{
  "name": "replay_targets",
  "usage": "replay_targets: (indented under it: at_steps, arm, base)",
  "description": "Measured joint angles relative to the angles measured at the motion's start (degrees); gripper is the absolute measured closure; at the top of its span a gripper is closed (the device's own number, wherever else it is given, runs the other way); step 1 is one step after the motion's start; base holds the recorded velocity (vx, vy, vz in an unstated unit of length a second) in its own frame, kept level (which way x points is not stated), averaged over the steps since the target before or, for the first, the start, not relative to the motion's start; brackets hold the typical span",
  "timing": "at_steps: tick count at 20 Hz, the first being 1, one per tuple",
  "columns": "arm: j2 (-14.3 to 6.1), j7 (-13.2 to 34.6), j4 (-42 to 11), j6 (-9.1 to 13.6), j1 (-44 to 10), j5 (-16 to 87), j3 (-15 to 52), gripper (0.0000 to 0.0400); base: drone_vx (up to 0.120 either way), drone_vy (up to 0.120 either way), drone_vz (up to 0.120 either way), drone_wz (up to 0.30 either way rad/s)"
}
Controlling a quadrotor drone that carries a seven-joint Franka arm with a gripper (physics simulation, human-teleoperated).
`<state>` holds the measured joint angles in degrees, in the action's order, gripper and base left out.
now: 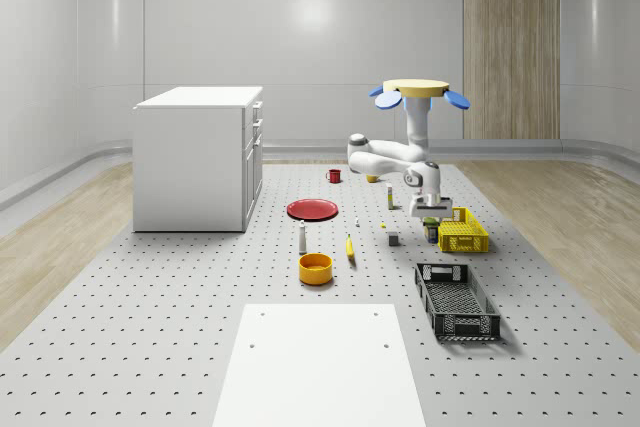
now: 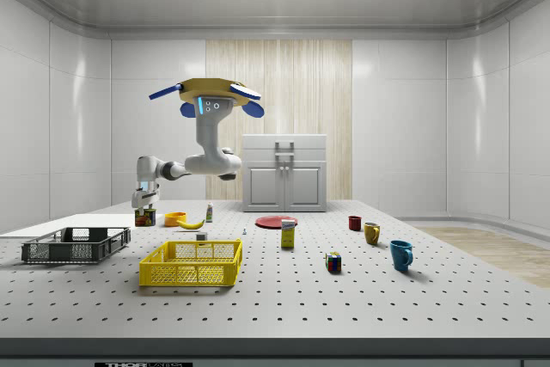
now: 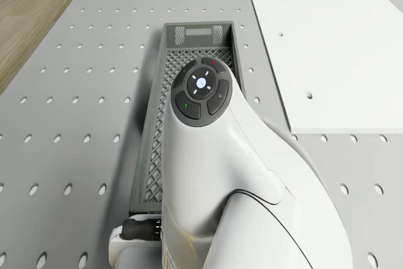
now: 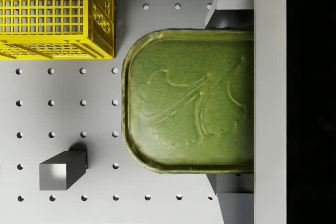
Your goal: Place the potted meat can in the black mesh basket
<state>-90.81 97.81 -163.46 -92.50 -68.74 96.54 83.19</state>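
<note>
Fingers (image 4: 231, 9) are sitting on either side of the potted meat can (image 4: 191, 100) in the wrist view, one at each of its long sides, and they look pressed right up against it, so I'm reading this as closed on the can rather than just hovering around it. Whether it's already off the table I can't tell; in the side view the can (image 2: 146, 217) is hanging right under the gripper (image 2: 143, 207) at about table height.

Handling-wise: it's a rigid little metal tin with rounded corners and an embossed green lid, so I'm guessing light-ish and stiff but a bit slick. Gripping across the flat sides below the rim seems like the safe spot, since the rounded corners would probably let it twist out.

Going outward, the yellow basket (image 4: 55, 14) is sitting just beside the can, and a small grey block (image 4: 62, 170) is lying near it on the perforated table (image 4: 68, 103). The black mesh basket (image 1: 456, 299) is waiting nearby, empty, toward the camera in the whole-scene view. The drone (image 1: 416, 92) is hovering above the table behind the yellow basket, arm reaching down and forward. From the drone view, the black basket is lying straight ahead past the arm.
</note>
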Motion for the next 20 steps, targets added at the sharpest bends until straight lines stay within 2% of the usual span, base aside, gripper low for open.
replay_targets:
  at_steps: [3, 7, 20]
  arm:
    - [-0.04, 0.0, 0.0, -0.04, 0.0, -0.01, 0.0, 0.0109]
    - [-0.08, 0.01, 0.0, -0.08, -0.01, -0.03, 0.01, 0.0109]
    - [-0.2, 0.02, 0.0, -0.19, -0.02, -0.08, 0.02, 0.0109]
  base:
    - [0.12, 0.0, 0.0, 0.0]
    - [0.12, 0.09, 0.0, 0.0]
    - [0.12, 0.0, 0.0, 0.0]
